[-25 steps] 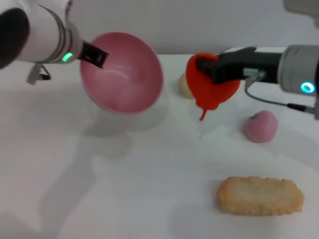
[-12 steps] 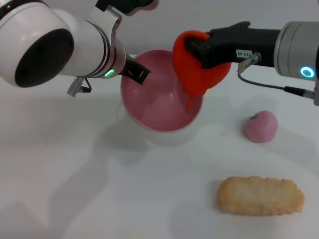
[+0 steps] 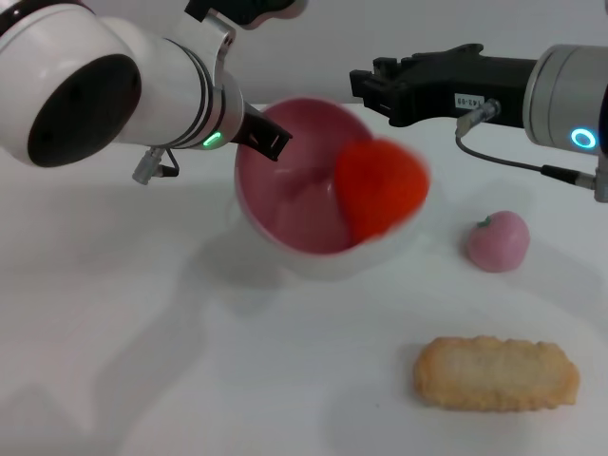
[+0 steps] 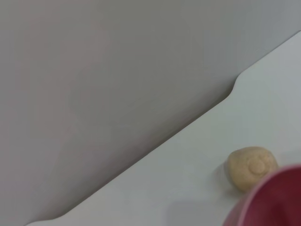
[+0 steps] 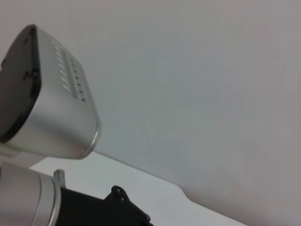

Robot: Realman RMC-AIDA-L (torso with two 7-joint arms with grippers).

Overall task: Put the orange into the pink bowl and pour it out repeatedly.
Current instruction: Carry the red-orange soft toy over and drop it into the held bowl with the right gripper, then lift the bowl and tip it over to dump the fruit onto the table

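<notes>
Table [image 3: 190,380]: white, bare across the near left. Biscuit [image 3: 495,373]: tan, oblong, lying flat nearest the camera at about 5 o'clock from the bowl, well apart from it. Peach [image 3: 497,240]: small, pink, on the table at 3 o'clock from the bowl, apart from it. Bowl [image 3: 290,204]: pink, deep, mouth tipped toward the camera, held at its 10 o'clock rim; its rim also shows in the left wrist view [image 4: 277,200]. Orange [image 3: 380,188]: bright orange-red, blurred, at the bowl's 3 o'clock rim, partly over the opening; it touches no finger, and whether it rests on the bowl cannot be told. Left gripper [image 3: 269,140]: dark fingers clenched on the bowl's rim, the white arm reaching in from 10 o'clock. Right gripper [image 3: 372,87]: black fingers nearly shut and empty, at 12 o'clock above the orange, clear of it. Bun [image 4: 251,166]: beige, round, on the table just beyond the bowl, seen in the left wrist view only.
</notes>
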